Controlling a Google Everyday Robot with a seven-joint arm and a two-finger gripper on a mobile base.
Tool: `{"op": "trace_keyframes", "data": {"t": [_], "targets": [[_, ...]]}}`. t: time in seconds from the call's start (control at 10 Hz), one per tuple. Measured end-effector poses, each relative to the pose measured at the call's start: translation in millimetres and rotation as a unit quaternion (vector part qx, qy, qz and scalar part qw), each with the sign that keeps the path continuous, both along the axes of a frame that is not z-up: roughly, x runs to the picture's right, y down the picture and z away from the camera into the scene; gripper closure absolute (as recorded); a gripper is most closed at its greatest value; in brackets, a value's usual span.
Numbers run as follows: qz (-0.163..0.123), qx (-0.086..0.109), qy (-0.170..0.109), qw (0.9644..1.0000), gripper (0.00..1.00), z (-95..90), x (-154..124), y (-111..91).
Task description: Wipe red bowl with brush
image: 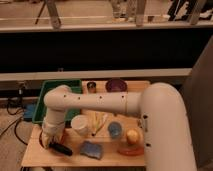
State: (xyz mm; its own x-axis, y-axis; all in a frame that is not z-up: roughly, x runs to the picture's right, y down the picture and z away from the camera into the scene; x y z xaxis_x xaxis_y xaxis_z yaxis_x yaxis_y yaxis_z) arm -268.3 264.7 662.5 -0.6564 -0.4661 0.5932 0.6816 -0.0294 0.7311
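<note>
The red bowl (41,141) sits at the front left of the wooden table (112,156), mostly hidden behind my wrist. My gripper (51,143) hangs down right over it, shut on the brush (60,148). The brush is a short black rod sticking out to the right and lying low at the bowl's near edge. I cannot tell whether its tip touches the bowl.
A white cup (80,125) stands just right of the gripper, and a blue sponge (91,149) lies in front of it. Further right are a blue cup (114,130) and a yellow fruit (132,136). A green tray (54,95), a small can (91,86) and a purple bowl (115,85) stand at the back.
</note>
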Motion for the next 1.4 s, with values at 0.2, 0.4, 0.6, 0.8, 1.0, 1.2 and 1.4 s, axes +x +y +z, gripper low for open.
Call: {"op": "trace_keyframes", "data": {"t": [0.2,0.4,0.6,0.8,1.0,1.2,1.4], "targets": [[0.001,-0.017,0.001,0.9998,1.00,-13.7,4.6,11.8],[0.002,-0.023,0.009,0.9997,1.00,-20.5,11.7,14.9],[0.009,-0.022,0.025,0.9994,1.00,-22.7,24.8,13.4],[0.018,-0.014,0.041,0.9989,1.00,-21.8,37.5,8.2],[0.023,-0.003,0.052,0.9984,1.00,-18.0,42.6,1.3],[0.027,0.008,0.058,0.9979,1.00,-10.8,43.2,-7.9],[0.023,0.014,0.052,0.9983,1.00,-2.5,35.5,-14.6]]}}
